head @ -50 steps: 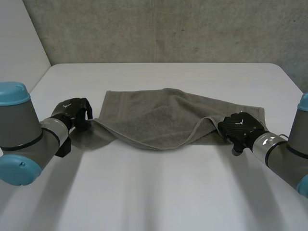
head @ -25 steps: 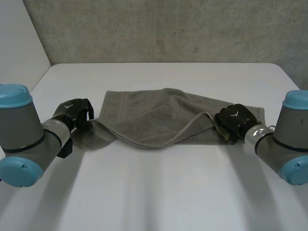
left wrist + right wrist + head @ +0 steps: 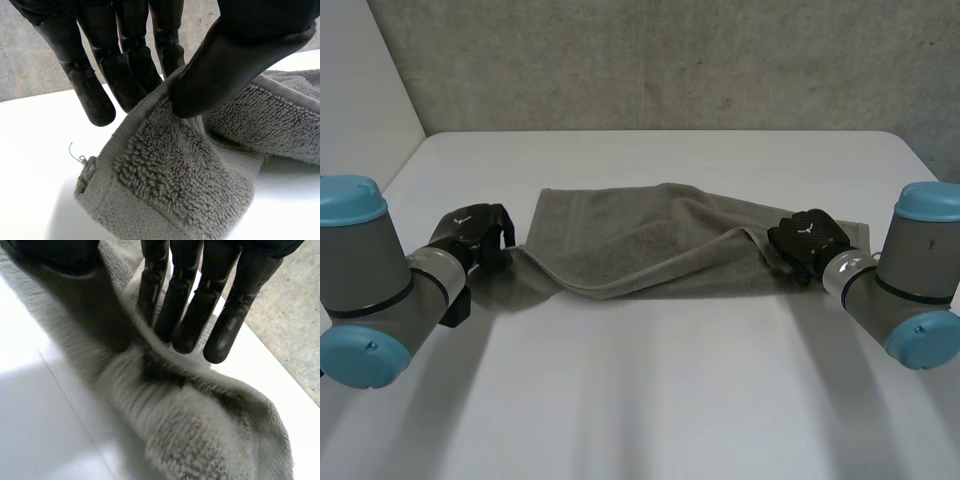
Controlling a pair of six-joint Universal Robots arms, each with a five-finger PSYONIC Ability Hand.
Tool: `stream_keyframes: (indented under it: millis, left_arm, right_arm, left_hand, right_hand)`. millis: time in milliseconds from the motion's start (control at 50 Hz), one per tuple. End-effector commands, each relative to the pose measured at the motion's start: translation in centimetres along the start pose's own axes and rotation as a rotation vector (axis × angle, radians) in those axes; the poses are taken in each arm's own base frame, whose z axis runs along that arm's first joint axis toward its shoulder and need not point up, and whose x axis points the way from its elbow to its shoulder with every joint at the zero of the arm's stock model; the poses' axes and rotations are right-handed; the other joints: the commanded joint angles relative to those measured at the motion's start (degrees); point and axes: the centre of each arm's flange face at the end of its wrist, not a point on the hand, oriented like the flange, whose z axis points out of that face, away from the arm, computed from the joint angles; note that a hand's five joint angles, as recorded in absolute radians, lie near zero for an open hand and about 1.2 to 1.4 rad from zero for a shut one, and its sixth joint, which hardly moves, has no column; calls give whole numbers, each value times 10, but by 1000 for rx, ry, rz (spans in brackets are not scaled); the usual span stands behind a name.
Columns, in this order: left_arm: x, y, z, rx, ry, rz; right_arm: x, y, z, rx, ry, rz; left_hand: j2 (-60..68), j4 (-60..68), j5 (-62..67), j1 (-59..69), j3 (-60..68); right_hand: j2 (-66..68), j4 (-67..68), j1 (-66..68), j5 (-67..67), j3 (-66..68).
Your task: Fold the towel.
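A grey towel lies spread across the middle of the white table, its near edge raised and hanging between my two hands. My left hand is at the towel's near left corner. In the left wrist view, that hand pinches a fold of the towel between thumb and fingers. My right hand is at the near right corner. In the right wrist view, the thumb and fingers of that hand close on a ridge of the towel.
The table's far edge meets a grey concrete wall. Bare white tabletop stretches in front of the towel and behind it.
My right hand has moved back and inward, and its fingers have closed on the towel's near right corner. The near edge now hangs straighter. My left hand has stayed put.
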Motion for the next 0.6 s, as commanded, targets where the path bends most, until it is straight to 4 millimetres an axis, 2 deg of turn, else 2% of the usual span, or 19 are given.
stream_keyframes:
  millis: [20,60,100,120,140,160,200,220,260,280,300,380,420,440,480,600]
  left_arm:
    - [0,0,0,0,0,0]
    - [0,-1,0,1,0,0]
    - [0,-2,0,6,-1,0]
    - [0,-2,0,6,-1,0]
    - [0,-3,-1,9,1,0]
    - [0,-3,-1,9,1,0]
    - [0,-6,-1,17,0,-1]
    - [0,-6,-1,17,0,-1]
    - [-1,-7,-1,18,0,-1]
    - [-1,-7,-1,18,0,-1]
    - [-1,-7,-2,20,0,-1]
    - [0,-7,-2,20,2,-1]
    - [1,-8,-2,21,3,0]
    - [1,-8,-2,21,3,0]
    - [1,-8,-3,21,5,0]
    - [3,-9,-5,24,9,2]
  right_arm:
    - [0,-15,-6,36,4,38]
    - [3,-22,-10,52,9,84]
    - [21,-42,-24,106,39,215]
    - [21,-42,-24,107,39,216]
    - [31,-54,-33,143,60,274]
    - [31,-55,-33,143,60,275]
    - [66,-71,-51,196,138,347]
    - [66,-71,-51,197,138,347]
    - [86,-76,-72,158,160,358]
    - [86,-76,-72,157,160,358]
    - [86,-76,-81,111,127,359]
    - [79,-70,-94,4,34,333]
    - [72,-57,-104,-106,-32,260]
    - [71,-57,-104,-106,-32,260]
    - [70,-41,-109,-201,-73,201]
    - [66,-19,-102,-246,-98,200]
  left_hand:
    - [38,24,45,68,36]
    - [38,24,45,68,36]
    - [38,24,45,68,36]
    - [38,24,45,68,36]
    - [38,24,45,68,36]
    - [38,24,45,68,36]
    - [38,24,45,68,36]
    - [38,24,45,68,36]
    - [38,24,45,68,36]
    - [38,24,45,68,36]
    - [38,24,45,68,36]
    - [38,24,45,68,36]
    - [38,24,45,68,36]
    - [38,24,45,68,36]
    - [38,24,45,68,36]
    - [38,24,45,68,36]
  right_hand:
    - [175,180,163,178,182]
    - [175,180,163,178,182]
    - [175,180,163,178,182]
    - [175,180,163,178,182]
    - [175,180,163,178,182]
    - [175,180,163,178,182]
    - [175,180,163,178,182]
    - [175,180,163,178,182]
    - [175,180,163,178,182]
    - [175,180,163,178,182]
    - [175,180,163,178,182]
    - [175,180,163,178,182]
    - [175,180,163,178,182]
    - [175,180,163,178,182]
    - [175,180,163,178,182]
    - [175,180,163,178,182]
